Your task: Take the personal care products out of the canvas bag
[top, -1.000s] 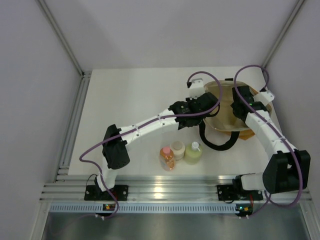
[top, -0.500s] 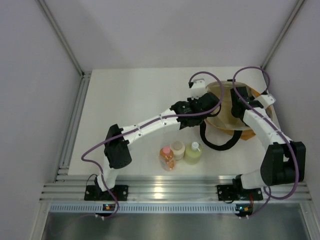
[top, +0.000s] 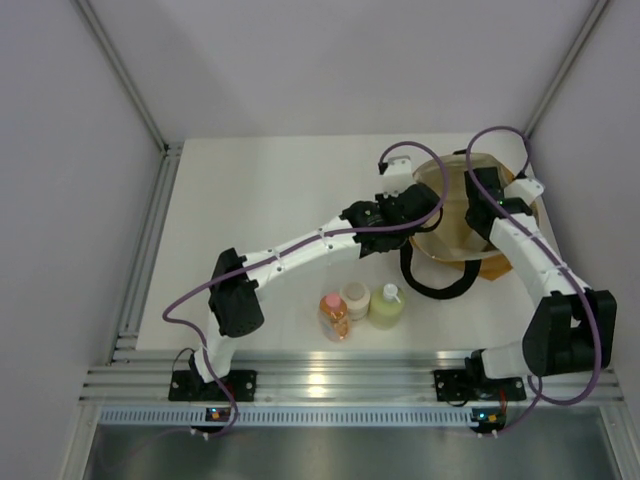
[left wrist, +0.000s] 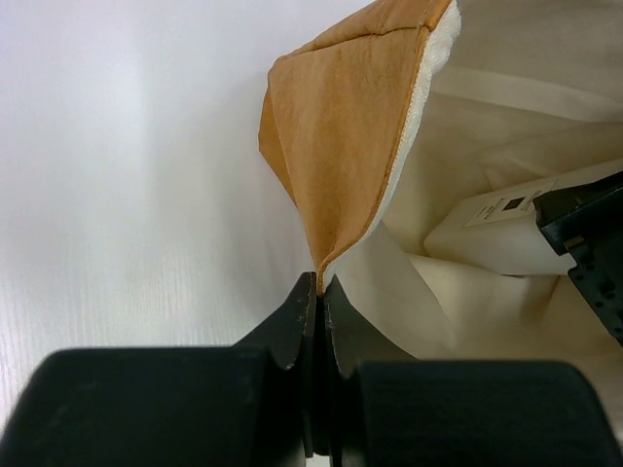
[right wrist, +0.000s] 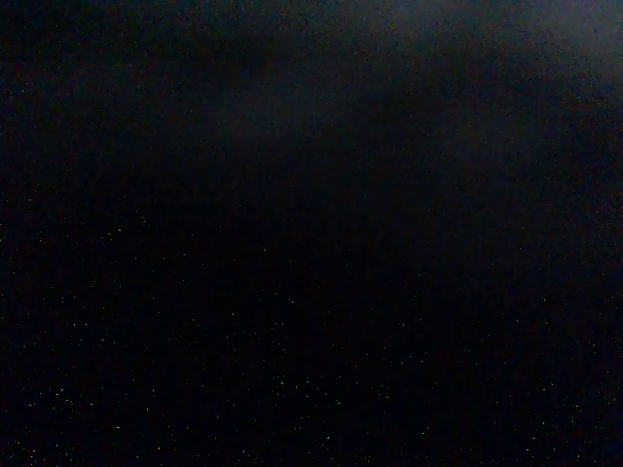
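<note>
Two tools — left end effector (left wrist: 319, 290) pinches canvas bag (left wrist: 341, 126) rim — right end effector (left wrist: 596, 255) inside, grip unclear.

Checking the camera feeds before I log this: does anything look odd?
The right wrist view is almost black, likely because the right arm reaches into the bag. Otherwise nothing stands out: orange bottle, jar and green bottle stand upright, nothing spilled.
</note>
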